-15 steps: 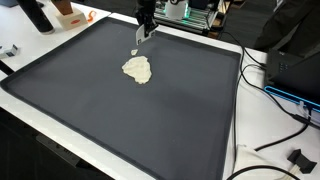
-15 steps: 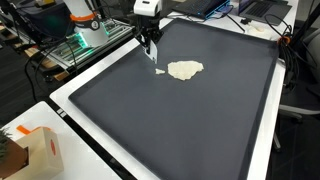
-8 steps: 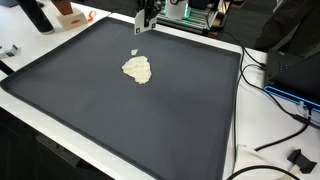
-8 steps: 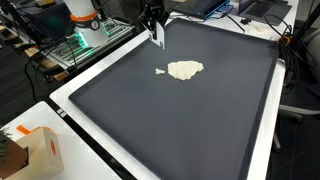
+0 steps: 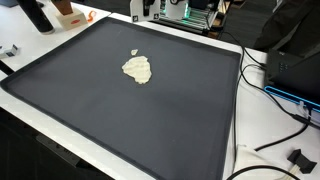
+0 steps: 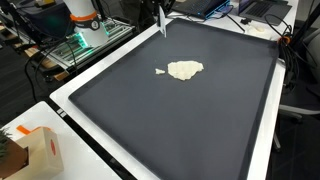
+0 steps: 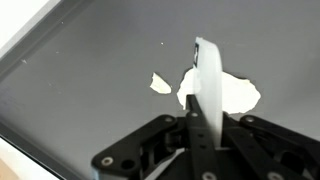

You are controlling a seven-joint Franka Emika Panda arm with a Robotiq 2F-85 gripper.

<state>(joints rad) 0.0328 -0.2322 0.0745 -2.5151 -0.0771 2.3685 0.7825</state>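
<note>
Pincer (image 7: 205, 138) tight around thin white strip (image 7: 207, 80), long axis upright, free end down toward pale blob (image 7: 240, 93)

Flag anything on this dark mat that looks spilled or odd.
A pale smeared blob lies on the mat, a small crumb apart beside it. The gripper holds a white blade.

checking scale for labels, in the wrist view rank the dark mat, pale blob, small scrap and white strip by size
1. dark mat
2. pale blob
3. small scrap
Unranked: white strip, clamped in the gripper. It sits nearest the camera, so its look misleads.
</note>
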